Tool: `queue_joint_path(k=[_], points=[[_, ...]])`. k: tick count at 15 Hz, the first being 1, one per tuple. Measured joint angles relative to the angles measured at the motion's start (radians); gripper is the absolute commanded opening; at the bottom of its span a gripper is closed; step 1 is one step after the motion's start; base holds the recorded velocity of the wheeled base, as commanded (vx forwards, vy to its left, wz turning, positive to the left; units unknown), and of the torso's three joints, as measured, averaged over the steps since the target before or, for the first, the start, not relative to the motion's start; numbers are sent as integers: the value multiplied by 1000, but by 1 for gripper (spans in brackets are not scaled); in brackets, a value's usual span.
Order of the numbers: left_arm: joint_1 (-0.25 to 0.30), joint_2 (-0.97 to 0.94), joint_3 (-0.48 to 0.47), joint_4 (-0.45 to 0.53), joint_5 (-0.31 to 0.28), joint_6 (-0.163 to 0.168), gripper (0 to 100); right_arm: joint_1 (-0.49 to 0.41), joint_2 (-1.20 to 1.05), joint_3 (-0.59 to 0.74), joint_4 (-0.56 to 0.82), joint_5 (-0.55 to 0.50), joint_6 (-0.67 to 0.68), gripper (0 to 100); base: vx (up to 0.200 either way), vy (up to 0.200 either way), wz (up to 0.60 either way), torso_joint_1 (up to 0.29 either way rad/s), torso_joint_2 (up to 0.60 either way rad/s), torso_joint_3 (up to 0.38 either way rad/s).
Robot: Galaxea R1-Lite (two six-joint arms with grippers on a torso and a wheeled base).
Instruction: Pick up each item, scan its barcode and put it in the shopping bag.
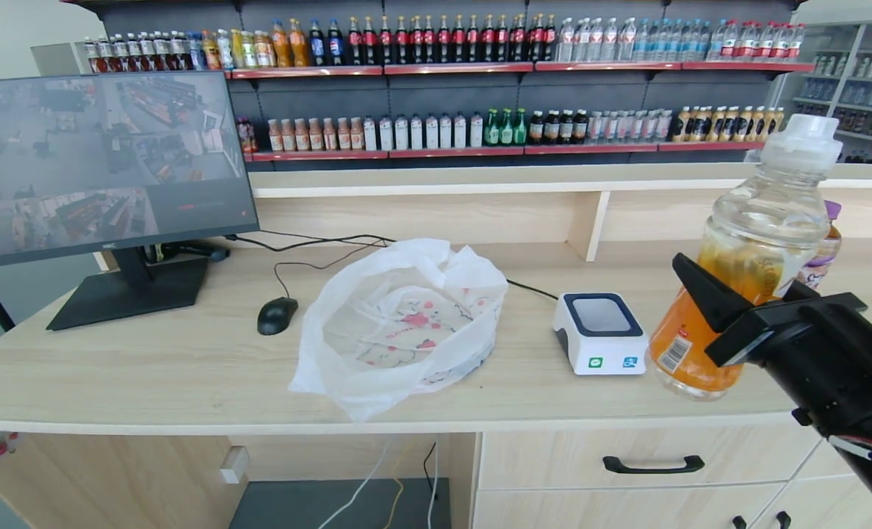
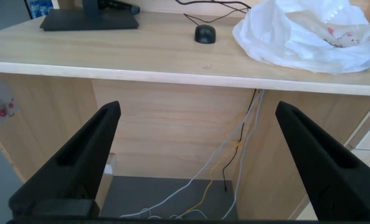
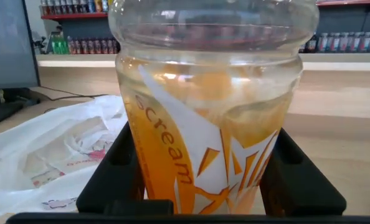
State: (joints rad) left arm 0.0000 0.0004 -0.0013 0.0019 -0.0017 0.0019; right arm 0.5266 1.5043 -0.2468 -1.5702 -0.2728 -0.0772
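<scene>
— Beside the scanner (image 1: 599,332), what's held?
— My right gripper (image 1: 740,308) clamps the bottle (image 1: 755,242), tilted, unscanned I'd say. Left gripper (image 2: 196,109) gapes wide below the counter (image 2: 141,56). Scan and bag (image 1: 399,323) remain.

Shopping bag (image 1: 399,327) on the counter (image 1: 149,375), mouse (image 1: 277,315) just left of the bag, monitor (image 1: 101,165) farther left and behind, scanner (image 1: 599,333) right of the bag, bottle (image 1: 751,242) in the right gripper (image 1: 748,294) farther right

wooden counter (image 1: 149,367): bag (image 1: 402,323), scanner (image 1: 601,334), mouse (image 1: 277,316), monitor (image 1: 101,165)
</scene>
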Motion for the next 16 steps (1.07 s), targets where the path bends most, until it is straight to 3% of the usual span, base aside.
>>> queue_joint_path(k=[11, 16], points=[[0, 0, 0, -1, 0, -2, 100, -4, 22, 4, 1, 8, 6, 0, 0, 200, 0, 1, 1, 5], [0, 0, 0, -1, 0, -1, 100, -5, 25, 5, 0, 8, 3, 0, 0, 0, 0, 0, 0, 0]])
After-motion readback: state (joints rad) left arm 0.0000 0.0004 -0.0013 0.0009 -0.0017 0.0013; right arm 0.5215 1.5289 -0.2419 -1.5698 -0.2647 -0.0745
